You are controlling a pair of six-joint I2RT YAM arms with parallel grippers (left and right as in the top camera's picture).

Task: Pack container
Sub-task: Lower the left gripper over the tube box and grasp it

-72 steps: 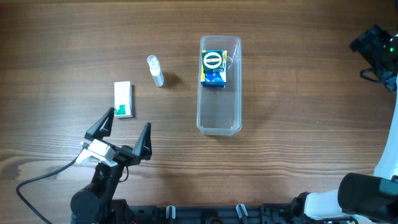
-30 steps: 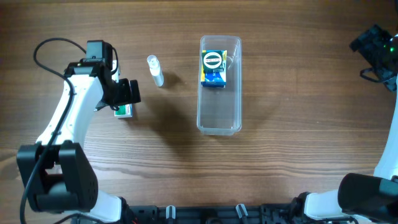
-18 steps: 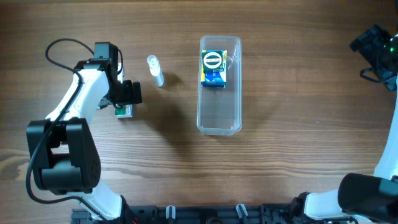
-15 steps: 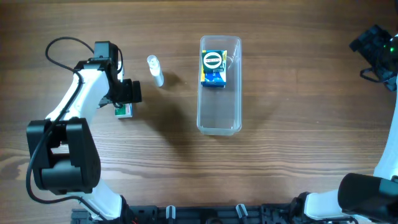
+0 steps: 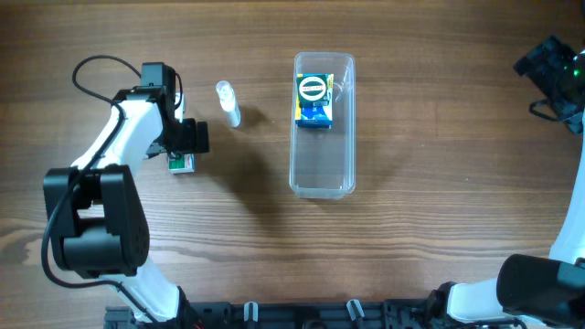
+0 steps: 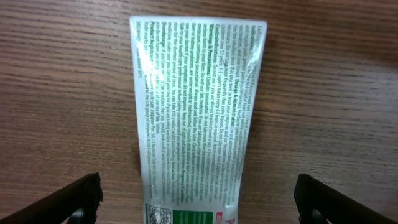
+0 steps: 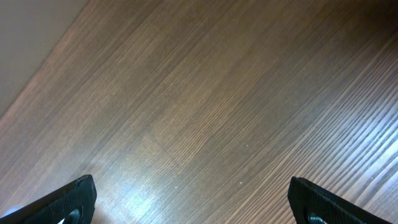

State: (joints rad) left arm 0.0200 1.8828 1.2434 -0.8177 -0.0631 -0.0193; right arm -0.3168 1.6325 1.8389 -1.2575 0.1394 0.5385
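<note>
left gripper point(image 6: 199, 202) is held wide open directly over the white-and-green carton point(image 6: 196, 112), which is laid flat on the table point(image 5: 411, 228) well left of the clear container point(image 5: 322, 160); no contact is seen. the carton is judged light, thin-walled and easily crushed, its face apparently glossy, so it is best taken across the narrow width at mid-length with modest force. right gripper point(image 7: 199, 202) is spread wide, nothing held.

Container point(image 5: 322, 174) mostly free (blue box point(image 5: 313, 100) inside).
</note>
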